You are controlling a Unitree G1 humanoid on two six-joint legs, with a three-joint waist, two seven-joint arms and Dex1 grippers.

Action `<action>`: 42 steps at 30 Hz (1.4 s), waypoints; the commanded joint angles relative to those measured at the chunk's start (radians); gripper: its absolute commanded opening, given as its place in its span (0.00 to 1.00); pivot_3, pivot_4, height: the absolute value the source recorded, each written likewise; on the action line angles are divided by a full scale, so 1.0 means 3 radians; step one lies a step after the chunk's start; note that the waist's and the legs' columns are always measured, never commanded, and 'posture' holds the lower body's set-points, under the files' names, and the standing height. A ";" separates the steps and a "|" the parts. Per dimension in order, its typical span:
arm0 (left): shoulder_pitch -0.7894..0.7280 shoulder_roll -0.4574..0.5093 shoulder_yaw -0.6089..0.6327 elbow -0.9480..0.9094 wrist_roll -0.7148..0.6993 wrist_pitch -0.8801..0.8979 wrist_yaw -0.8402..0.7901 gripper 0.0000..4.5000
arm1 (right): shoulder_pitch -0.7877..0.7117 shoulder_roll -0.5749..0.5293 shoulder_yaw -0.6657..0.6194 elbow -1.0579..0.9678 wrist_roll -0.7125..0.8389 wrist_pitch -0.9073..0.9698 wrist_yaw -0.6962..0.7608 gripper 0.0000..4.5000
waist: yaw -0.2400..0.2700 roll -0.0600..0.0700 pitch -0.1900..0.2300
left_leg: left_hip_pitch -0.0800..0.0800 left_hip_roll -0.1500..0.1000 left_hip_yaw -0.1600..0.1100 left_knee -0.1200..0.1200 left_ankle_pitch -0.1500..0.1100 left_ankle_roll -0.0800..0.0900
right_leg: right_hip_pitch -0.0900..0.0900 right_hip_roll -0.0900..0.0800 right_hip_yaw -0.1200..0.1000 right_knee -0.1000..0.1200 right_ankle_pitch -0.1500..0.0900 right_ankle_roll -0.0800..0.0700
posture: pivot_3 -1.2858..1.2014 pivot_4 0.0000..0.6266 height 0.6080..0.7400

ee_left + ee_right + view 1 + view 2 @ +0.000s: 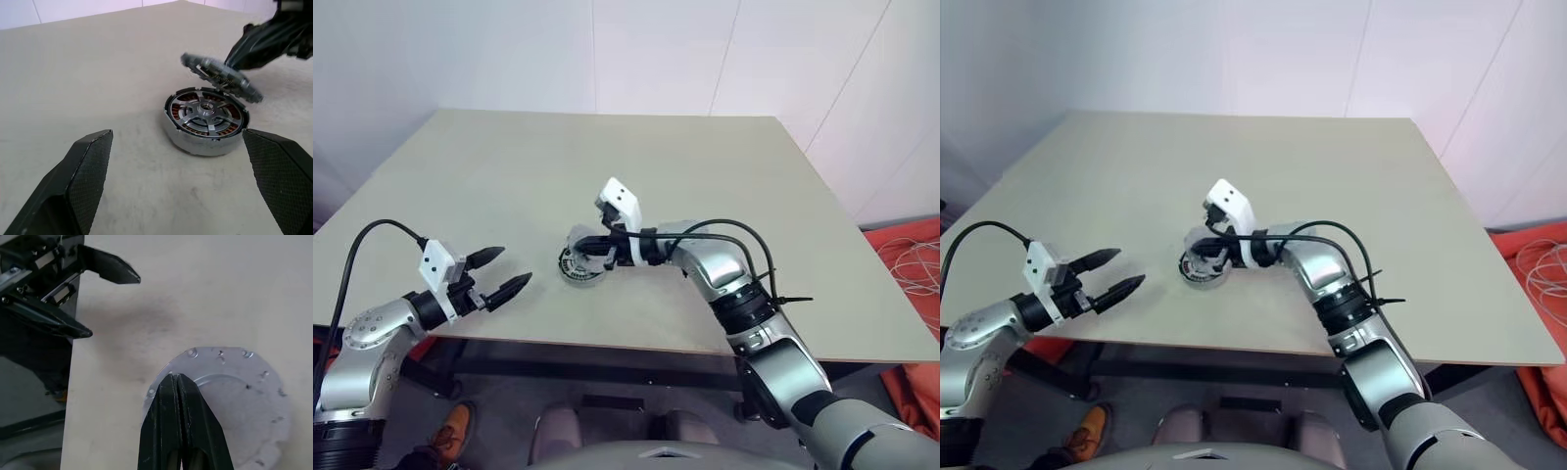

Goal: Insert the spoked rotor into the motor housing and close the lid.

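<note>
The motor housing (199,145) lies on the table, its copper windings showing between the silver spokes of the spoked rotor (208,108), which sits inside it. Just above it hangs the lid (221,77), a grey disc tilted over the housing's far side. My right gripper (176,378) is shut on the lid's (239,401) rim, and in the left eye view it (599,247) is over the housing (576,268). My left gripper (516,265) stands open and empty near the table's front left edge, pointing at the housing from a short way off.
The beige table (607,157) stretches bare behind and to both sides of the housing. Its front edge (607,343) runs close under both arms. An orange object with white cable (915,264) lies on the floor at the right. A person's shoe (455,428) is below the left arm.
</note>
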 commanded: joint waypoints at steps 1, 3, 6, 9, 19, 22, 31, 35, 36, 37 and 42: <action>-0.0006 -0.0005 0.0016 -0.0127 -0.0004 -0.0011 0.0042 1.00 | -0.0173 0.0051 0.0018 0.0169 -0.0079 -0.0199 -0.0065 0.01 | 0.0000 0.0000 0.0000 | 0.0000 0.0000 0.0000 0.0000 0.0000 0.0000 | 0.0000 0.0000 0.0000 0.0000 0.0000 0.0000 | 0.52 0.00 1.00; -0.0004 -0.0011 0.0014 -0.0136 -0.0005 -0.0006 0.0051 1.00 | -0.0192 0.0067 0.0031 0.0257 -0.0109 -0.0258 -0.0081 0.01 | 0.0001 -0.0001 0.0000 | 0.0000 0.0000 0.0000 0.0000 0.0000 0.0000 | 0.0000 0.0000 0.0000 0.0000 0.0000 0.0000 | 0.52 0.00 1.00; 0.0005 -0.0027 0.0002 -0.0154 -0.0002 -0.0004 0.0062 1.00 | -0.0195 0.0068 0.0062 0.0291 -0.0156 -0.0360 -0.0083 0.01 | 0.0000 -0.0001 -0.0001 | 0.0000 0.0000 -0.0001 0.0000 0.0000 0.0000 | 0.0001 0.0000 0.0000 0.0000 0.0000 0.0000 | 0.52 0.00 1.00; 0.0008 -0.0032 -0.0005 -0.0157 0.0000 -0.0006 0.0069 1.00 | -0.0180 0.0039 0.0025 0.0161 -0.0086 -0.0410 0.0014 0.01 | 0.0000 -0.0001 -0.0001 | -0.0003 0.0000 -0.0001 0.0000 0.0000 0.0000 | -0.0001 0.0000 0.0000 0.0000 0.0000 -0.0001 | 0.52 0.00 1.00; -0.0013 -0.0035 -0.0032 -0.0141 0.0000 -0.0015 0.0069 1.00 | -0.0221 -0.0146 -0.0381 0.0030 0.0206 -0.0338 0.0099 0.01 | 0.0005 -0.0002 -0.0001 | -0.0002 0.0000 -0.0001 0.0001 0.0000 0.0000 | 0.0001 0.0000 0.0000 0.0000 0.0000 0.0000 | 0.52 0.00 1.00; -0.0019 -0.0033 -0.0036 -0.0126 0.0001 -0.0020 0.0063 1.00 | -0.0213 -0.0238 -0.0396 0.0129 0.0152 -0.0401 0.0090 0.01 | 0.0003 -0.0002 -0.0001 | -0.0001 0.0000 -0.0001 0.0001 0.0000 0.0000 | 0.0001 0.0000 0.0000 0.0000 0.0000 0.0000 | 0.52 0.00 1.00; -0.0048 -0.0037 -0.0051 -0.0094 0.0008 -0.0040 0.0057 1.00 | -0.0181 -0.0165 -0.0213 0.0332 0.0017 -0.0565 0.0107 0.01 | -0.0003 -0.0002 -0.0001 | -0.0005 -0.0001 0.0000 0.0000 0.0000 0.0000 | -0.0003 0.0001 0.0000 0.0000 0.0005 -0.0009 | 0.52 0.00 1.00; -0.0049 -0.0041 -0.0053 -0.0094 0.0004 -0.0045 0.0063 1.00 | -0.0173 -0.0050 -0.0064 0.0448 -0.0068 -0.0651 0.0142 0.01 | -0.0004 -0.0002 -0.0001 | -0.0005 -0.0001 0.0000 0.0000 0.0000 0.0000 | -0.0004 0.0001 0.0000 0.0000 0.0002 -0.0004 | 0.52 0.00 1.00; -0.0047 -0.0043 -0.0054 -0.0096 0.0004 -0.0046 0.0066 1.00 | -0.0175 -0.0031 -0.0021 0.0497 -0.0105 -0.0694 0.0144 0.01 | -0.0004 -0.0002 -0.0001 | -0.0005 0.0000 0.0000 0.0000 0.0000 0.0000 | -0.0004 0.0001 0.0000 0.0000 0.0001 -0.0002 | 0.52 0.00 1.00; -0.0044 -0.0045 -0.0054 -0.0098 0.0004 -0.0047 0.0070 1.00 | -0.0176 -0.0019 0.0018 0.0545 -0.0141 -0.0742 0.0148 0.01 | -0.0003 -0.0002 -0.0001 | -0.0005 0.0000 0.0000 0.0000 0.0000 0.0000 | -0.0004 0.0000 0.0000 0.0000 0.0001 -0.0002 | 0.52 0.00 1.00; -0.0011 -0.0054 -0.0042 -0.0115 0.0003 -0.0052 0.0084 1.00 | -0.0191 0.0082 0.0137 0.0849 -0.0283 -0.0962 0.0130 0.01 | -0.0002 -0.0002 -0.0001 | -0.0006 0.0001 -0.0001 0.0001 0.0000 0.0000 | -0.0003 -0.0001 0.0000 0.0000 0.0001 -0.0002 | 0.52 0.00 1.00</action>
